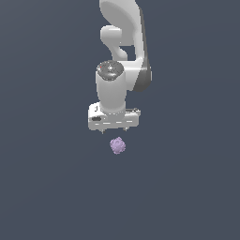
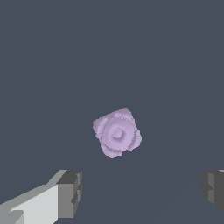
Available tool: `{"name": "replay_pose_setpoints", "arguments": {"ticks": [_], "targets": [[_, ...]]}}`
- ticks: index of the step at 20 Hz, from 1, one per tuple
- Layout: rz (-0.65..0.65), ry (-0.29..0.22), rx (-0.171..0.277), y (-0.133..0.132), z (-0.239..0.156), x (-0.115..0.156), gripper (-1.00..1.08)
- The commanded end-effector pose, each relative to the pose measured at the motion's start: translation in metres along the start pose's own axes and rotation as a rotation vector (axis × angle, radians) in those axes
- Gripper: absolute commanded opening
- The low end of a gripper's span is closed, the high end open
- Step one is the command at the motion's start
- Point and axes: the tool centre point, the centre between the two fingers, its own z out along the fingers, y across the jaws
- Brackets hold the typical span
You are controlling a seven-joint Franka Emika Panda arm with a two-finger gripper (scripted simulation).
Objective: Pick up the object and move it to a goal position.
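The object [image 1: 117, 146] is a small pale purple lump with a bumpy, berry-like surface, lying on the dark grey ground just below the white arm's hand in the exterior view. My gripper [image 1: 115, 131] hangs above it and apart from it, with only short finger stubs showing under the hand. In the wrist view the object [image 2: 117, 132] lies ahead of the gap between the two grey fingertips [image 2: 70, 192], which stand wide apart. My gripper [image 2: 142, 192] is open and holds nothing.
The ground [image 1: 187, 187] is a plain dark grey surface all around. The white arm [image 1: 124, 42] rises behind the hand. No goal marker or other object shows.
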Motion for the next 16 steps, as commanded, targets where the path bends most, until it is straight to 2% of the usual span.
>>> {"name": "replay_pose_setpoints", "arguments": {"ticks": [1, 9, 16], "targets": [[-0.064, 0.0, -0.002, -0.001, 0.011, 0.003, 1.0], [-0.273, 0.003, -0.005, -0.007, 0.045, 0.01, 1.0], [-0.377, 0.005, -0.003, -0.011, 0.063, 0.013, 1.0]]}}
